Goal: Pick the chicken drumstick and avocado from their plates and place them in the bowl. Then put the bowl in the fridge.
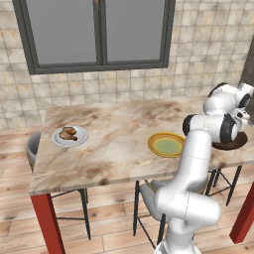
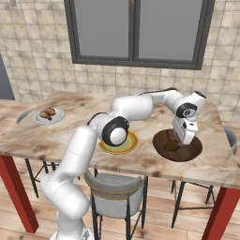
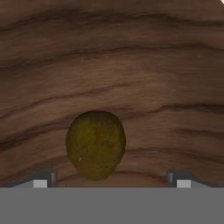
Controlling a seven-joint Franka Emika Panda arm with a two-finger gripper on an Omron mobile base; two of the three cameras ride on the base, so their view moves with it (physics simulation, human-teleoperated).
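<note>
The avocado (image 3: 96,144) lies on the dark brown wooden plate. My gripper (image 3: 111,178) hangs just above it, open, with both fingertips (image 3: 41,181) well clear of the fruit on either side. From the right base view the gripper (image 2: 180,138) points down at the brown plate over the avocado (image 2: 172,145), at the table's right end. The chicken drumstick (image 1: 68,133) rests on the small white plate (image 1: 57,141) at the table's left end. Between them sits the yellow-rimmed bowl (image 1: 154,141) with nothing in it. The fridge is out of view.
The marble table (image 1: 114,149) stands on red legs before a tiled wall with a window. A grey chair (image 2: 115,187) is tucked under the near edge, and a stool (image 1: 32,146) sits at the left end. My own arm arches over the yellow-rimmed bowl.
</note>
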